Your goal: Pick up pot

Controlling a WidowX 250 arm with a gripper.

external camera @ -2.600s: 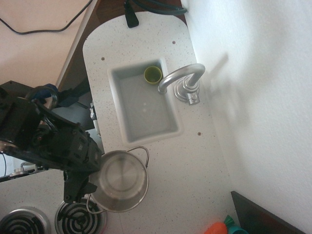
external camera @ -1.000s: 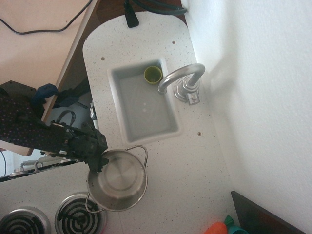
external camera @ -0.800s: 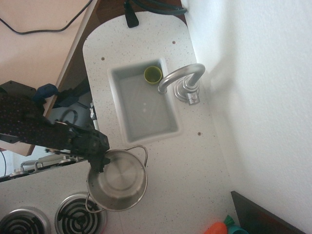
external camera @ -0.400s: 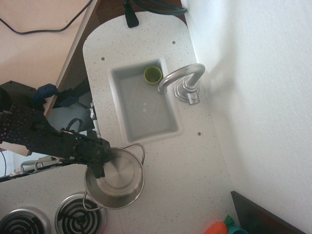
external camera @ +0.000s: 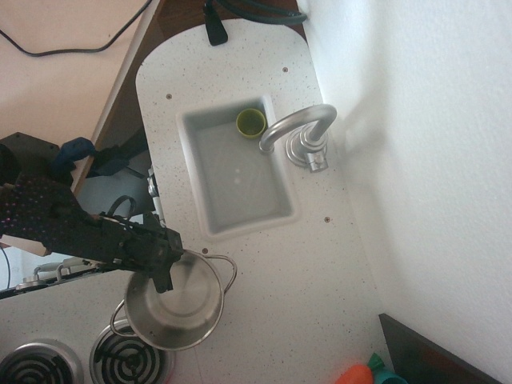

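Pot (external camera: 172,300) sits on the white tabletop (external camera: 320,272) just below the sink (external camera: 236,170), partly over a stove coil (external camera: 128,360). Pincer (external camera: 163,270) closed on pot's upper-left rim, arm reaching in from left. Green cup (external camera: 250,122) in sink's far corner.

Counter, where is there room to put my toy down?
The counter is bare between the sink and the dark thing at the bottom right, and above the sink too. It is crowded at the bottom left, where the gripper grips the pot by the burners.
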